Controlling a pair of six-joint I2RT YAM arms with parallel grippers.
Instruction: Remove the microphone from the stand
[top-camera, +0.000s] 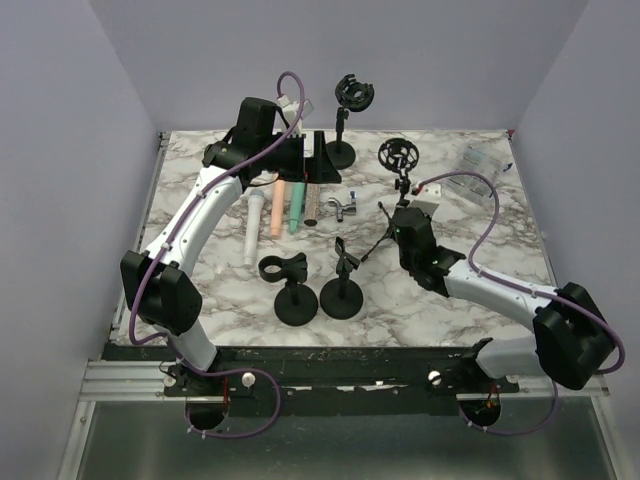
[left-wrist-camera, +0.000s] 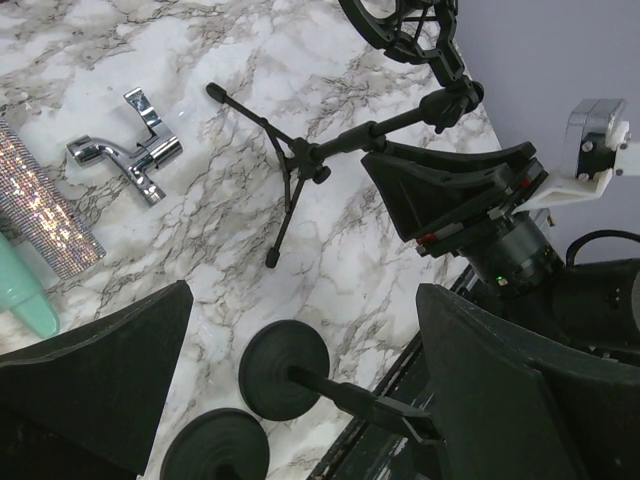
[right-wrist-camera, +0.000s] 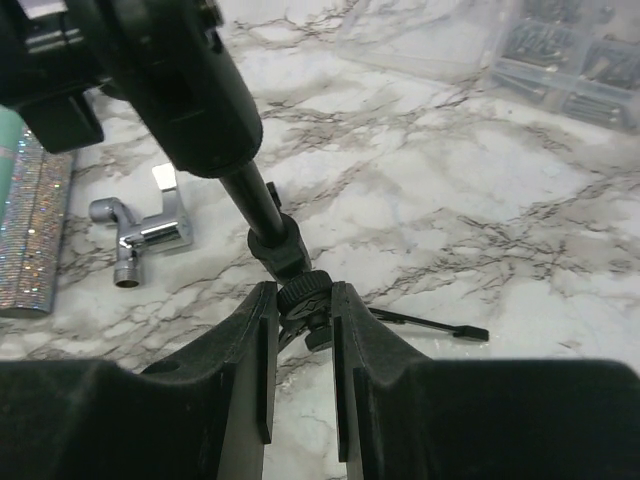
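Observation:
Several microphones lie side by side on the marble table (top-camera: 480, 270): white (top-camera: 252, 230), peach (top-camera: 279, 210), mint (top-camera: 296, 208) and glittery (top-camera: 311, 202). My left gripper (top-camera: 298, 168) hovers above their far ends, open wide and holding nothing; its fingers (left-wrist-camera: 90, 390) frame marble and two round stand bases. A black tripod stand (top-camera: 398, 185) carries a shock mount (top-camera: 398, 154) with no microphone in it. My right gripper (right-wrist-camera: 303, 300) is shut on that stand's knurled hub (right-wrist-camera: 308, 293), just above the spread legs. In the left wrist view the tripod stand (left-wrist-camera: 300, 160) looks slanted only because the camera is tilted.
Two round-base stands (top-camera: 296, 300) (top-camera: 342, 295) sit at the front centre, and a third with a shock mount (top-camera: 345, 100) at the back. A chrome fitting (top-camera: 343, 207) lies beside the microphones. Clear plastic boxes (top-camera: 470, 185) occupy the back right.

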